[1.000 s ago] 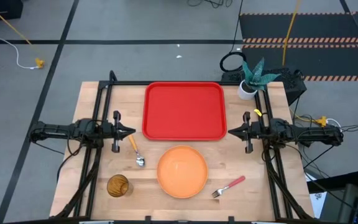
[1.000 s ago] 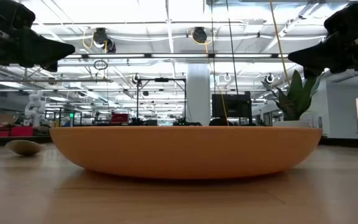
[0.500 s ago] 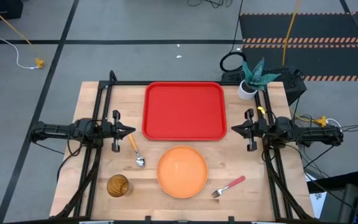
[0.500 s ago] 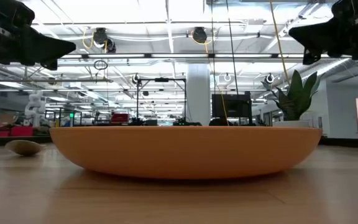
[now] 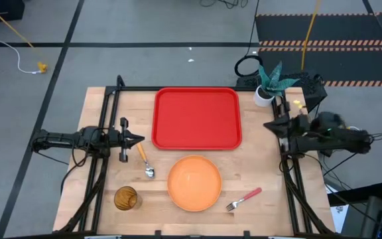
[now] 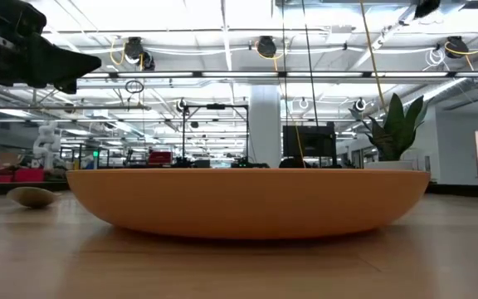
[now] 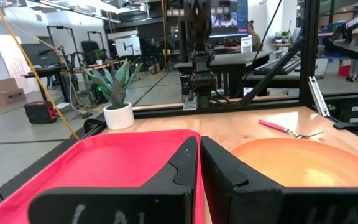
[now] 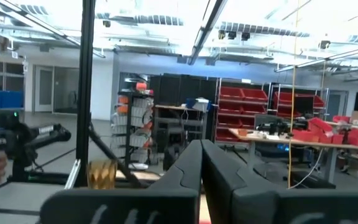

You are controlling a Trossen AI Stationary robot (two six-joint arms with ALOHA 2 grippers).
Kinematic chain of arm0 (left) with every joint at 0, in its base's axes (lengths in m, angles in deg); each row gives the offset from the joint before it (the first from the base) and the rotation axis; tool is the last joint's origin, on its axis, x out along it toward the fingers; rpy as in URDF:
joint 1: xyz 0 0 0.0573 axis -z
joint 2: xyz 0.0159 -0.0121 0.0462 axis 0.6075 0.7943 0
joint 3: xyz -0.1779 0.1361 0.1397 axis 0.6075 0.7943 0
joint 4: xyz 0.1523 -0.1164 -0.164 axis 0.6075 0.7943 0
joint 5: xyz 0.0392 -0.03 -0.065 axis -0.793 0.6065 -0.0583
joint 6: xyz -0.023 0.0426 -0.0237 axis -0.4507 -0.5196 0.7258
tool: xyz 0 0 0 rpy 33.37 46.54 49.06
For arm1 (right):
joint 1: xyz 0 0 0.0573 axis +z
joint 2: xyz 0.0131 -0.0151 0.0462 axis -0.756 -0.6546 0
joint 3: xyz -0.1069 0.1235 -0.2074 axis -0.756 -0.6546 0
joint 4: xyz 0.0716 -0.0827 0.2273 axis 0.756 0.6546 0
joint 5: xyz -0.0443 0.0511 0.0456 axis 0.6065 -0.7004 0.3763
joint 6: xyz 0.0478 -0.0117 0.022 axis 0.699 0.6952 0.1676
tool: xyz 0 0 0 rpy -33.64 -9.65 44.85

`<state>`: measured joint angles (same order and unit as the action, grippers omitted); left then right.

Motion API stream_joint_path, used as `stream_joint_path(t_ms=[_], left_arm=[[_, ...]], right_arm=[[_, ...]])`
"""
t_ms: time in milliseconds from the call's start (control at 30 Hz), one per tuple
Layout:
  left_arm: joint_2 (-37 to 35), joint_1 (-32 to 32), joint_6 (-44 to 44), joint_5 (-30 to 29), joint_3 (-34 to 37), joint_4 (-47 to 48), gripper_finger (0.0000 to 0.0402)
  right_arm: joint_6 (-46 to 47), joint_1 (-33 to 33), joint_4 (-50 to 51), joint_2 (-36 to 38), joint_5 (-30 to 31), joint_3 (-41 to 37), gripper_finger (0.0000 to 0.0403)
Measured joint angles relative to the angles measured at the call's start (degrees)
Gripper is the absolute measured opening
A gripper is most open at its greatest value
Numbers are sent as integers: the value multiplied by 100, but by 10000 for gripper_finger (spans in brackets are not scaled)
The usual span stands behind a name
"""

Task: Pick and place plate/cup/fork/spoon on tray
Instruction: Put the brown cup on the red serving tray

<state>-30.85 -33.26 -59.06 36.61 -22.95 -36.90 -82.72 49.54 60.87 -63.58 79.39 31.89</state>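
The orange plate lies flat on the table near its front edge; it fills the low view. The red tray lies behind it. The amber cup stands at the front left. The spoon lies left of the plate, and the pink-handled fork lies to its right. My left gripper is shut and empty, above the table between the tray's left edge and the spoon. My right gripper is shut and empty, raised high to the right of the tray.
A white pot with a green plant stands at the far right corner, close behind my right arm. A black frame runs along the table's left, right and far edges. Bare wood shows between the tray and the plate.
My right gripper has risen, leaving the top of the low view, and has drawn back toward the table's right and far edges, staying shut. My left gripper has kept still. No object has moved.
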Motion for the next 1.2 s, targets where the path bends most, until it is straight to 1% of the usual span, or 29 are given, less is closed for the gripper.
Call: stream_joint_path(t_ms=[233, 500, 633, 767, 900, 1000, 1100, 1200], left_arm=[[0, -1, 6, -1, 0, -3, 24], [0, -1, 196, -3, -1, -12, 24], [0, -1, 656, -3, 0, -8, 24], [2, -1, 970, -3, 0, -3, 24], [0, -1, 1093, -1, -1, -9, 24], [2, -1, 1147, 22, 0, -149, 24], [1, -1, 1068, 105, -37, -360, 24], [38, -1, 1014, 119, -277, -337, 24]], right_arm=[[9, 0, 731, -1278, 4, 1873, 0], [-24, 0, 1987, -2845, 12, 3814, 0], [4, 0, 2670, -3519, 184, 4658, 0], [24, 0, 3391, -4113, 210, 5445, 0], [249, 0, 3927, -4612, 210, 6112, 0], [279, 0, 4173, -4851, 210, 6466, 0], [304, 0, 4387, -4997, 210, 6578, 0], [298, 0, 4592, -5056, 209, 6574, 0]])
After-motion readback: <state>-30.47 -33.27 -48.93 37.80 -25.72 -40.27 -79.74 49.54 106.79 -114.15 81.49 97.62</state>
